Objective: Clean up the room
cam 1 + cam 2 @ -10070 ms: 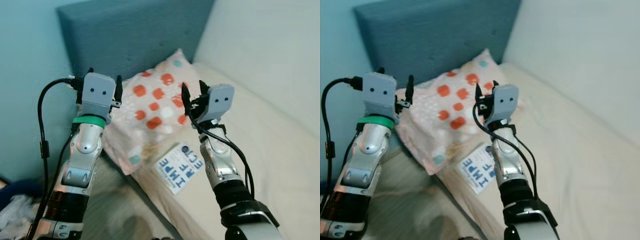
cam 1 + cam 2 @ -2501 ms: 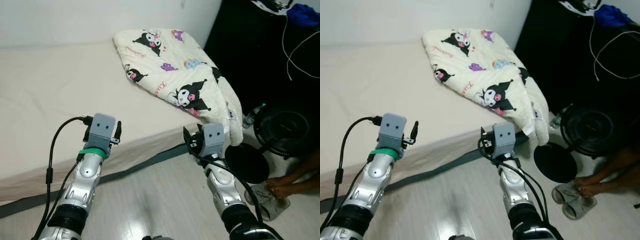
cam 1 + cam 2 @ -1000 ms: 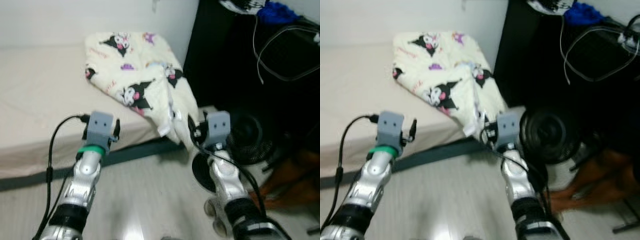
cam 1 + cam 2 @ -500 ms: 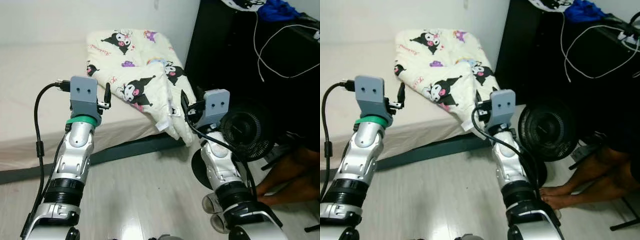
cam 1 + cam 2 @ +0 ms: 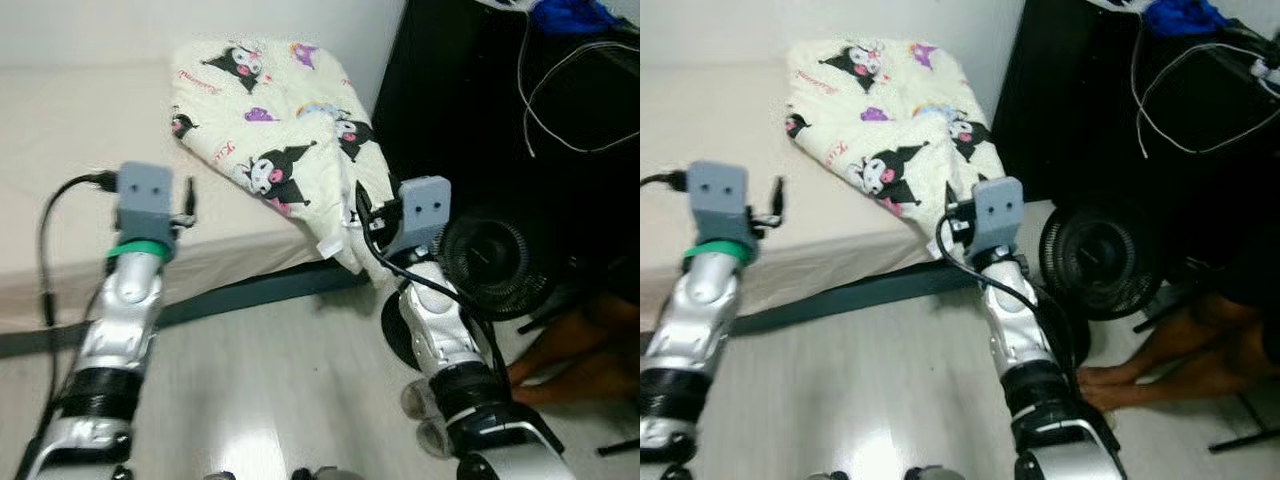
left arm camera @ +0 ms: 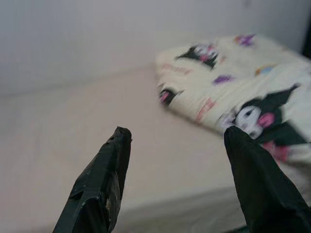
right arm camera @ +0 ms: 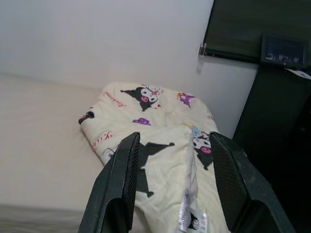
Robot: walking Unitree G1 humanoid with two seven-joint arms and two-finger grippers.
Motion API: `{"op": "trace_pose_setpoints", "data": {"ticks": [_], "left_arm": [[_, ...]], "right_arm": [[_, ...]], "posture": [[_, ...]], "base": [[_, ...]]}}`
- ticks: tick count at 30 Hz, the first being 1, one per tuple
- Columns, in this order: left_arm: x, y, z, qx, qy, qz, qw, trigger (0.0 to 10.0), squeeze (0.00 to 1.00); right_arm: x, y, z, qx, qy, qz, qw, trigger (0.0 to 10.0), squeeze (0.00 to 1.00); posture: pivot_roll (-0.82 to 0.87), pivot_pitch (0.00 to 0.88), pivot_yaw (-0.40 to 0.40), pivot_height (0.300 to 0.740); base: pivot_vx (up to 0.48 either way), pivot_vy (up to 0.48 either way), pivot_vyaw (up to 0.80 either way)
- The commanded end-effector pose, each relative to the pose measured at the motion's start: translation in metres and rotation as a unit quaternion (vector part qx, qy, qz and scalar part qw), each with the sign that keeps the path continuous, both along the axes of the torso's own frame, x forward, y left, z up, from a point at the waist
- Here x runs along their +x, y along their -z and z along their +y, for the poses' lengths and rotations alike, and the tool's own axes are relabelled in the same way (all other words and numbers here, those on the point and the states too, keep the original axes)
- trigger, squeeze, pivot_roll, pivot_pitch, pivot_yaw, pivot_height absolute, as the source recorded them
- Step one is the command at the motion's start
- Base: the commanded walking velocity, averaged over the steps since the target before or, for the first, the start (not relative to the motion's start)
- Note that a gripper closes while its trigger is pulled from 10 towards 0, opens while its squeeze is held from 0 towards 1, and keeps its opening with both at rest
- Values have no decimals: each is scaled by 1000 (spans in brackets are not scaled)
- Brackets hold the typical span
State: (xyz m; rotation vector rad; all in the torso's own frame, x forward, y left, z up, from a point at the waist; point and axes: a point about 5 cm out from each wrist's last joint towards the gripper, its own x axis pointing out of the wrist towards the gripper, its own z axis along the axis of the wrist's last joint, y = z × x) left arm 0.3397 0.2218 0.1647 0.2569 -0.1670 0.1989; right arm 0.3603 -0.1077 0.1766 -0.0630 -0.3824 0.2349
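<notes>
Left eye view: a cream blanket (image 5: 290,150) printed with black cartoon figures lies folded at the corner of the bed (image 5: 60,150), one end hanging over the mattress edge toward the floor (image 5: 280,370). Small pink lettering is printed on the fabric – too small to read.

The right gripper (image 7: 170,184) is raised just before the hanging end of the blanket, not touching it; its two black fingers (image 7: 119,189) stand well apart and hold nothing. The left gripper (image 6: 177,179) is raised over the near edge of the mattress, well to the left of the blanket – fingers (image 6: 104,187) likewise spread wide, empty.

A black floor fan (image 5: 500,265) stands just right of the right arm, before dark furniture (image 5: 470,110) carrying white cables (image 5: 560,100). A person's bare feet (image 5: 1120,375) rest on the floor beside the fan.
</notes>
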Motion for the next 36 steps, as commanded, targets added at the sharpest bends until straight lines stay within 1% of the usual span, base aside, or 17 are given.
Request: {"op": "trace_pose_setpoints", "data": {"ticks": [1, 2, 3, 5, 8, 9, 10, 11, 12, 13, 14, 15, 16, 17, 22, 34, 36], "left_arm": [[-6, 2, 0, 11, 0, -1, 1000, 10000, 0], [-6, 2, 0, 11, 0, -1, 1000, 10000, 0], [-9, 1, 1, 15, -3, -4, 1000, 10000, 0], [-12, -1, 1, 20, -4, -9, 1000, 10000, 0], [-12, -4, -2, 25, 1, -14, 1000, 10000, 0], [-11, -7, -7, 30, 12, -17, 999, 10000, 0], [-11, -7, -7, 30, 12, -17, 999, 10000, 0], [-8, -9, -14, 33, 25, -21, 999, 10000, 0], [-8, -9, -14, 33, 25, -21, 999, 10000, 0], [-7, -11, -19, 35, 34, -22, 999, 10000, 0], [-7, -11, -19, 35, 34, -22, 999, 10000, 0], [-5, -12, -24, 34, 42, -24, 998, 10000, 0], [-5, -12, -24, 34, 42, -24, 998, 10000, 0], [-3, -13, -27, 32, 47, -26, 998, 10000, 0], [-1, -14, -33, 25, 56, -29, 998, 10000, 0], [-3, -15, -37, 16, 57, -30, 998, 10000, 0], [-2, -15, -38, 16, 58, -30, 998, 10000, 0]], "right_arm": [[2, 5, 5, -15, -13, 16, 1000, 10000, 0], [2, 5, 5, -15, -13, 16, 1000, 10000, 0], [2, 4, 7, -18, -17, 17, 1000, 10000, 0], [3, 4, 8, -19, -19, 18, 999, 10000, 0], [3, 4, 8, -19, -18, 19, 999, 10000, 0], [2, 5, 8, -17, -15, 20, 1000, 10000, 0], [2, 5, 8, -17, -15, 20, 1000, 10000, 0], [0, 7, 7, -18, -12, 21, 1000, 10000, 0], [0, 7, 7, -18, -12, 21, 1000, 10000, 0], [-1, 9, 6, -19, -10, 22, 1000, 10000, 0], [-1, 9, 6, -19, -10, 22, 1000, 10000, 0], [-2, 10, 5, -19, -7, 24, 999, 10000, 0], [-2, 10, 5, -19, -7, 24, 999, 10000, 0], [-2, 11, 4, -20, -4, 26, 999, 10000, 0], [-3, 14, 1, -26, -1, 31, 999, 10000, 0], [-2, 13, -2, -24, 3, 31, 999, 10000, 0], [-3, 13, -2, -19, 4, 31, 999, 10000, 0]], "posture": [[17, 40, -86, 740], [17, 40, -86, 740], [26, 40, -88, 740], [26, 42, -83, 740], [19, 42, -75, 740], [8, 44, -66, 740], [8, 44, -66, 740], [0, 46, -60, 740], [0, 46, -60, 740], [0, 46, -60, 740], [0, 46, -60, 740], [-15, 48, -48, 740], [-15, 48, -48, 740], [-20, 48, -44, 740], [-22, 50, -46, 740], [-30, 54, -49, 740], [-32, 55, -49, 740]], "base": [[0, 0, 0], [0, 0, 0], [0, 0, 0], [0, 0, 0], [0, 0, 0], [0, 0, 0], [0, 0, 0], [0, 0, 0], [0, 0, 0], [0, 0, 0], [0, 0, 0], [0, 0, 0], [0, 0, 0], [0, 0, 0], [0, 0, 795], [0, 0, 795], [0, 0, 0]]}}
